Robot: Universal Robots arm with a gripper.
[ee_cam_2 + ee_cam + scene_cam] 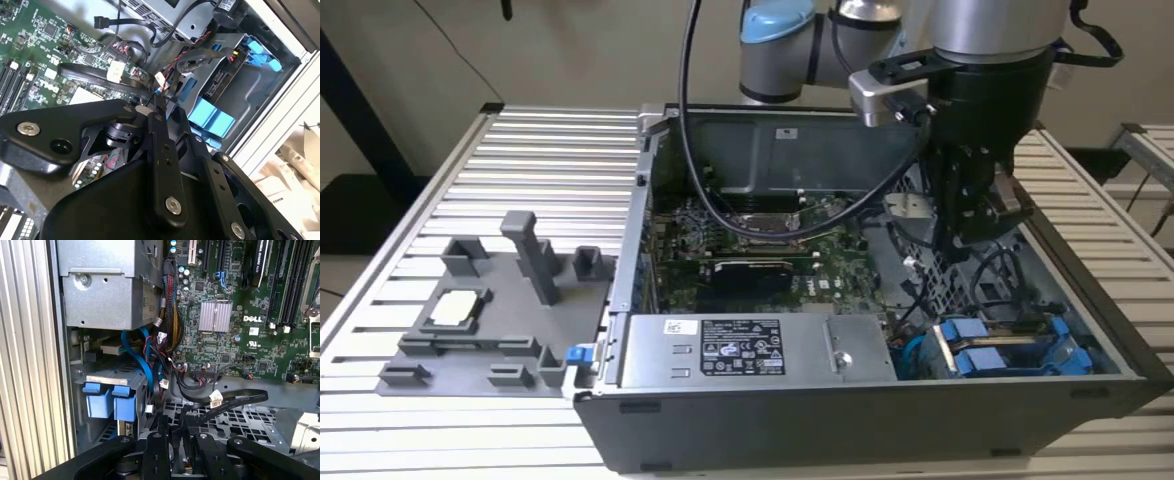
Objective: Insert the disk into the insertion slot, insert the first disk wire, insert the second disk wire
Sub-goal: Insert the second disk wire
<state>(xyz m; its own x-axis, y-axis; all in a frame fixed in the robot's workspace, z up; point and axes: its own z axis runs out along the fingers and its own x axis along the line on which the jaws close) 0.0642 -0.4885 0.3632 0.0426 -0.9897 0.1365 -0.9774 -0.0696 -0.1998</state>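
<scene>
Right up close in the first wrist view, the gripper (175,421) looks pinched together on the end of a black flat cable (235,399), which loops out over the perforated metal below. Just beyond, the disk (111,402) sits pushed into the insertion slot (107,381), its blue tabs facing out. Farther back lie the silver power-supply box (107,295) and the green motherboard (235,300).

The arm (787,45) reaches in from the far side, toward the exterior view's right, its silver wrist (994,25) upright and the black hand (967,222) hanging straight down beneath it; in both wrist views the hand's dark linkage stretches away from the cameras
</scene>
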